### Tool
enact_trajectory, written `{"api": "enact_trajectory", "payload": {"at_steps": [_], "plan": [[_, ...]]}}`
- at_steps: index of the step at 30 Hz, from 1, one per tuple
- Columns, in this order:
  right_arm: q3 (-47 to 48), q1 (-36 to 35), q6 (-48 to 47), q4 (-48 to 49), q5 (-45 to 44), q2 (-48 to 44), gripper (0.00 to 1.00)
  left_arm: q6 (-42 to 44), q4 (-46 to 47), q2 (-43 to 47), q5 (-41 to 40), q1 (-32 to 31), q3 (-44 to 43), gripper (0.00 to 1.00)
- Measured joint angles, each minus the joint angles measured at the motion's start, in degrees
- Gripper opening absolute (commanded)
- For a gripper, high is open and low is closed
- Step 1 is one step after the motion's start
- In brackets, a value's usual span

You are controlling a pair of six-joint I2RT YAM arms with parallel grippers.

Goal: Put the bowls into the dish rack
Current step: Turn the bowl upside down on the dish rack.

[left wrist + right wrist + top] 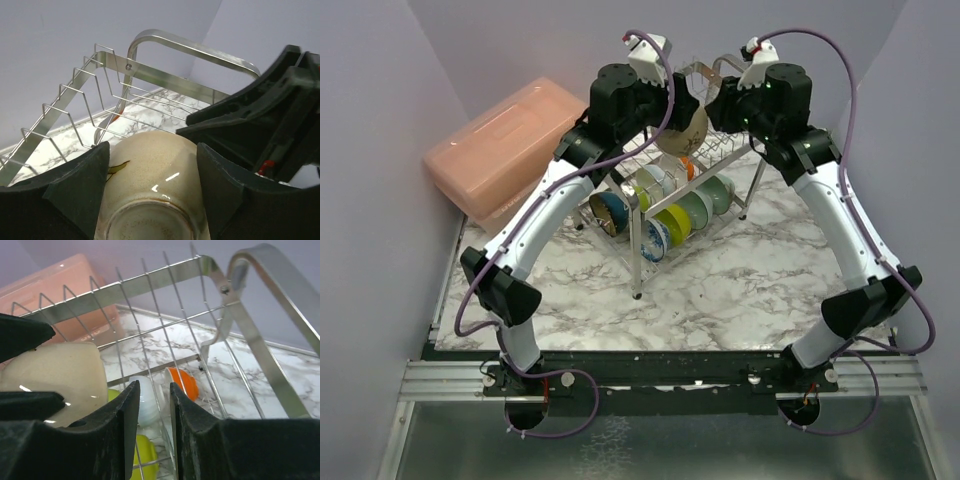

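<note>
Top view: even, diffuse, moderately bright light from above. Only faint, soft shadows lie on the marble table (pixel 760 290) beneath the dish rack (pixel 692 200), whose chrome carries small highlights.

Left wrist view: two white glints sit on the glazed cream bowl (pixel 150 170) at lower centre. The black fingers (pixel 75 195) of the left gripper (pixel 152 152) read dark, with little surface detail.

Right wrist view: the fingers (pixel 100 440) of the right gripper (pixel 154 390) are near, soft and grainy. The rack wires are sharper, and the pink box (pixel 65 285) at upper left is pale and blurred.
</note>
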State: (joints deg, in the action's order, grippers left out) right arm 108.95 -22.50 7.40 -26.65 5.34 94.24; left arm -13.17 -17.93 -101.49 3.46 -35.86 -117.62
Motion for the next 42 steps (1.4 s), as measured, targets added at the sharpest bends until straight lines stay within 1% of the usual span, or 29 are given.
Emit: {"api": "enact_trajectory", "payload": {"at_steps": [6,11,13,14,17,18,19,23,26,27,29,32,35,38,42], "plan": [[-4.0,0.1,-1.7,1.2,-9.2,-5.8,0.36,-0.1,0.9,-3.7,1.3,-0.3,-2.4,0.76],[-6.0,0.3,-3.9,4.0,-14.8,-10.1,0.37,0.5,0.6,-4.4,2.1,-0.3,-2.9,0.88],[-6.5,0.5,-4.1,4.7,-15.4,-11.3,0.39,1.2,0.6,-4.4,2.2,-0.3,-2.9,0.95],[-6.6,0.5,-4.3,5.0,-15.4,-11.8,0.43,2.1,0.9,-4.4,2.2,-0.3,-2.9,0.97],[-7.3,0.5,-4.3,5.6,-15.4,-12.6,0.45,4.4,3.0,-3.6,2.1,-0.3,-2.1,0.99],[-7.6,0.6,-4.0,5.6,-15.1,-12.8,0.48,5.2,3.9,-2.8,1.9,-0.3,-1.1,0.99],[-8.0,0.9,-3.8,5.6,-14.9,-12.9,0.49,6.0,4.6,-2.1,1.8,-0.3,-0.3,0.99],[-10.0,2.6,-1.6,5.7,-11.8,-13.8,0.49,10.9,8.9,4.2,-0.5,-0.3,6.3,0.99],[-12.2,6.6,1.4,6.1,-7.6,-15.2,0.49,15.1,12.8,10.9,-3.7,-0.3,13.2,0.99],[-13.2,8.4,2.6,6.4,-6.1,-15.8,0.49,17.5,14.7,14.3,-6.1,-0.3,16.5,0.99],[-15.8,12.2,5.2,7.5,-3.2,-17.4,0.49,20.4,16.4,18.1,-9.4,-0.2,19.3,0.99],[-19.1,17.1,8.6,8.8,0.0,-19.6,0.49,25.2,17.2,22.4,-14.7,1.1,20.6,0.99],[-22.6,21.6,11.7,10.2,1.9,-21.8,0.49,27.1,16.5,24.2,-18.7,4.4,20.7,0.99],[-27.0,25.9,14.5,12.0,3.8,-24.2,0.5,25.4,13.9,25.2,-19.8,11.9,22.3,0.99],[-34.2,33.3,18.6,15.2,6.6,-26.1,0.5,20.0,10.7,25.9,-18.4,22.4,28.0,0.99]]}}
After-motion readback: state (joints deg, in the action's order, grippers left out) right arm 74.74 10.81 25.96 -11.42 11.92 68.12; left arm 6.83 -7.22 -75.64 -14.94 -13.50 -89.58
